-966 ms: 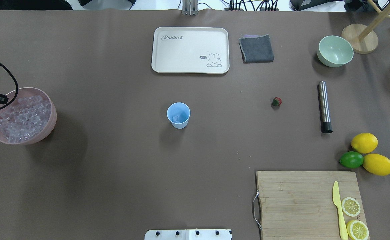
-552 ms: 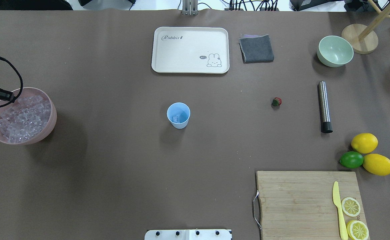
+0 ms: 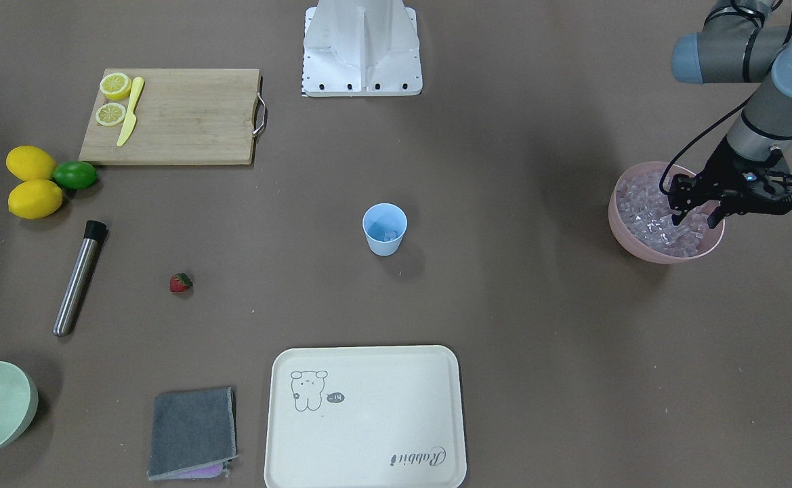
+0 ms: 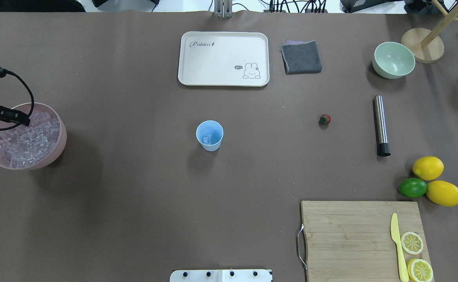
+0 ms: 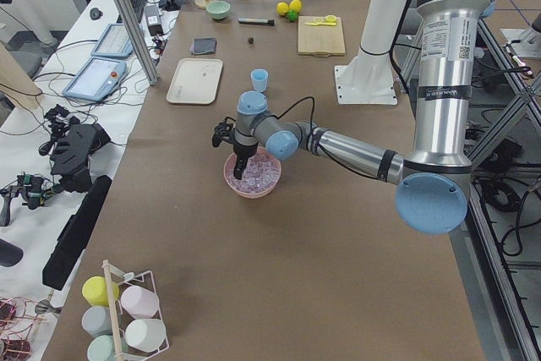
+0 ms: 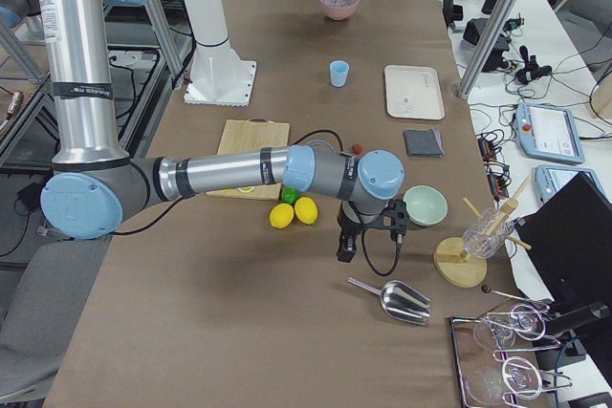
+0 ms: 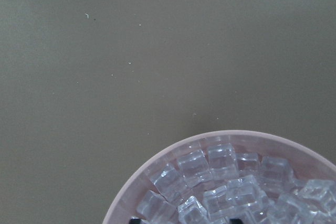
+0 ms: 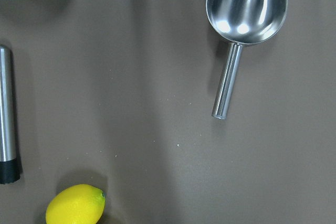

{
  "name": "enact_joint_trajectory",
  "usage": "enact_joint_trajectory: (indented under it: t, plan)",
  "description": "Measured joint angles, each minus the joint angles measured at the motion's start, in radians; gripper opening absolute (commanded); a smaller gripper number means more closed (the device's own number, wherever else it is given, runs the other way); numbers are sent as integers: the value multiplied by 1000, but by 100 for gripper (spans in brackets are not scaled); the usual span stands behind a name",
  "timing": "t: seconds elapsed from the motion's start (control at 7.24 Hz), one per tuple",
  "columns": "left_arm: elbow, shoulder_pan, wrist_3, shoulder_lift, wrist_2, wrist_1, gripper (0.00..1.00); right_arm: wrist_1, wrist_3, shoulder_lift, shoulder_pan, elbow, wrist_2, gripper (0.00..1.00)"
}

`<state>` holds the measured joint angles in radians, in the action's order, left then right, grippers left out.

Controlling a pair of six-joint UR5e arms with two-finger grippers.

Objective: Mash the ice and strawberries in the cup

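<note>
Ice-fetch step: left gripper (image 3: 697, 211), fingers spread, hangs over the ice (image 4: 29, 143) in pink bowl (image 4: 58, 152), 9 o'clock of cup (image 4: 213, 146) overhead. Cup has some ice. Loose strawberry (image 4: 324, 119) at cup's 3 o'clock. Next: drop, pinch one cube squarely.

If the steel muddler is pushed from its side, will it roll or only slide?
It probably rolls: the muddler is a round cylinder lying on its side on the flat table. Its polished steel looks smooth, so a grasp may slip. It seems rigid and maybe heavy for its size.
</note>
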<state>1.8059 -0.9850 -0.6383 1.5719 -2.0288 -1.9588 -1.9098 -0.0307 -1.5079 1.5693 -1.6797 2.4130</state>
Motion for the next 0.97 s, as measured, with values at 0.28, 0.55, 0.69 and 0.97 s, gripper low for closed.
enact_joint_trajectory:
  t: [0.28,0.55,0.69,0.97]
  plan:
    - [-3,18,-19,-7,1,-1,64,0,-1,-1,0,1,0,100]
    - [-13,21,-17,-9,1,-2,64,0,-1,-1,0,3,0,100]
    - [-18,24,-15,-9,1,-3,64,0,0,-1,0,3,0,100]
    - [-23,37,-15,-8,1,-2,64,0,0,-2,0,4,0,100]
